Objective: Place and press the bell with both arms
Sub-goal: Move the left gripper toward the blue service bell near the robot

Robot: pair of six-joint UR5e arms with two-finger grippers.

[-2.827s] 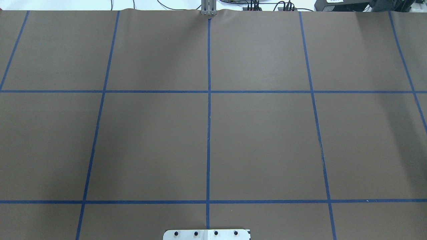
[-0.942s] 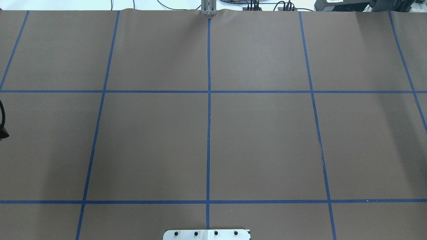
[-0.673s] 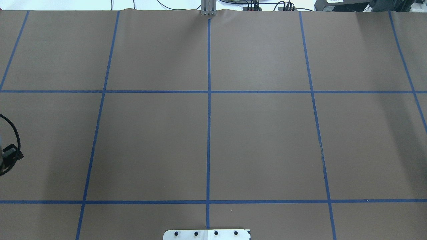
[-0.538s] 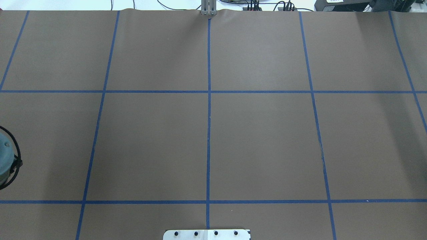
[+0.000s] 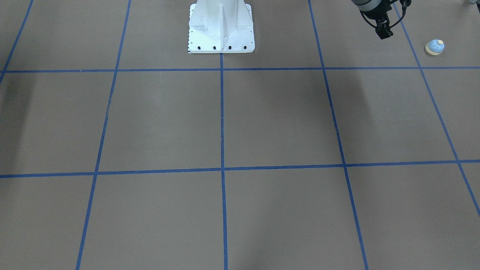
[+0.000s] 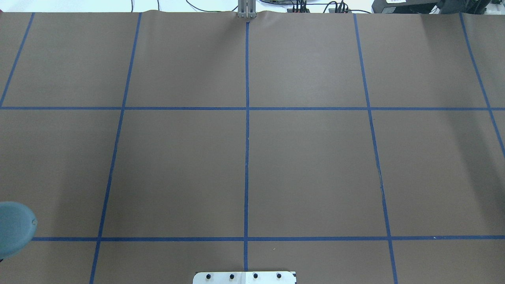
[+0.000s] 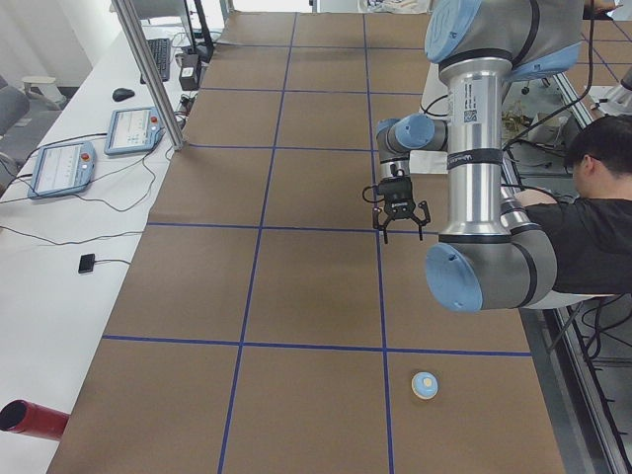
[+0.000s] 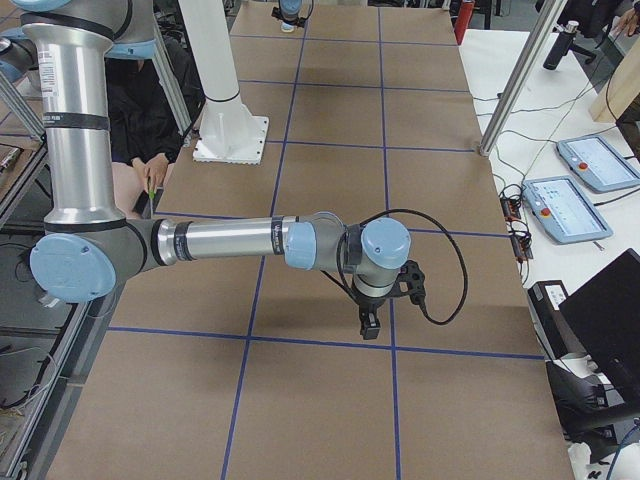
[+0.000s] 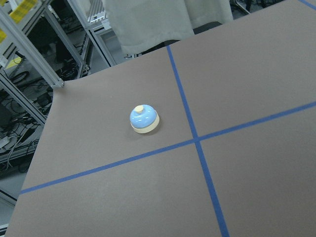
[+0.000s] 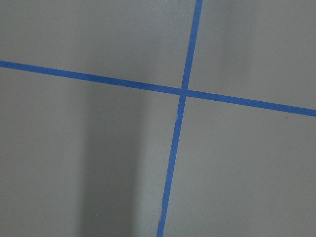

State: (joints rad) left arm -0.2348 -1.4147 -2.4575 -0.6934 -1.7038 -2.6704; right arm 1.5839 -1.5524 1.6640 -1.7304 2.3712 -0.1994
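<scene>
The light-blue bell (image 5: 435, 47) with its cream button stands upright on the brown table near the left end. It also shows in the exterior left view (image 7: 425, 384) and in the left wrist view (image 9: 144, 119), beside a crossing of blue tape lines. My left gripper (image 7: 401, 233) hangs above the table, about one grid square beyond the bell and apart from it. It is open. My right gripper (image 8: 370, 328) hangs over the table's right end, far from the bell. I cannot tell whether it is open or shut. Neither wrist view shows fingers.
The white pedestal (image 5: 221, 26) stands at the robot's edge of the table. An operator (image 7: 592, 217) sits by the table's edge behind the left arm. A red cylinder (image 7: 30, 420) and teach pendants (image 7: 59, 168) lie on the side bench. A metal post (image 7: 148, 69) stands there too.
In the overhead view the left arm has come in at the left edge and slid toward the robot's side. First its cable loop showed. Now a blue-grey joint cap shows lower down.
</scene>
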